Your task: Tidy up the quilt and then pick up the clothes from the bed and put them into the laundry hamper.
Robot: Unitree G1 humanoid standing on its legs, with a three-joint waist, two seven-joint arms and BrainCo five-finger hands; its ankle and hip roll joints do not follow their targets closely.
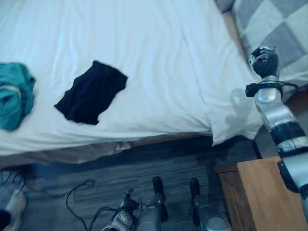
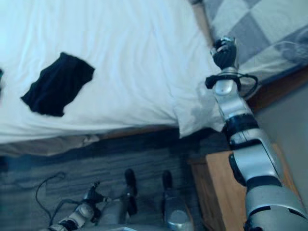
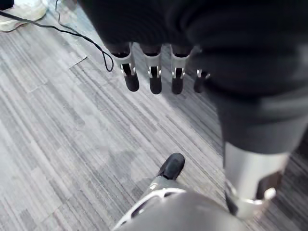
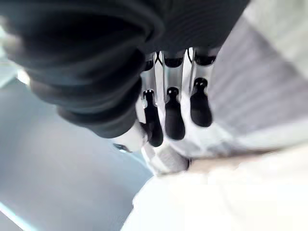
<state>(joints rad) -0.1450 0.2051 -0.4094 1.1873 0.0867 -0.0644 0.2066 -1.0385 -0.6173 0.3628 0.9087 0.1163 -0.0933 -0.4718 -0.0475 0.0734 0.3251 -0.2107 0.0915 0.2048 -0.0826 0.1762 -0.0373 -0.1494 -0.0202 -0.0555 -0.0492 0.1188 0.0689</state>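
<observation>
Quilt step, we judge: our right hand [image 1: 263,61] is reached out to the edge of the grey-and-white checked quilt [image 1: 276,29] at the far right of the bed [image 1: 159,43]. In the right wrist view its fingers [image 4: 174,118] hang fairly straight over the checked cloth, near or touching it; we can't see any fold pinched between them, but we read them as closing.

Our left hand [image 3: 154,72] hangs low by the floor [image 3: 62,139], fingers straight, holding nothing.

Next move, as we judge it: open the right hand and draw it back to our side. The cloth is soft and will bunch.

The quilt looks pushed up toward the head end, rumpled, leaving most of the sheet bare.

Clothes not yet picked up: a black garment [image 1: 91,92] lies flat mid-sheet, a teal garment [image 1: 14,94] bunched at the left edge, well apart from each other. A wooden nightstand [image 1: 262,192] stands beside the bed's near corner.
</observation>
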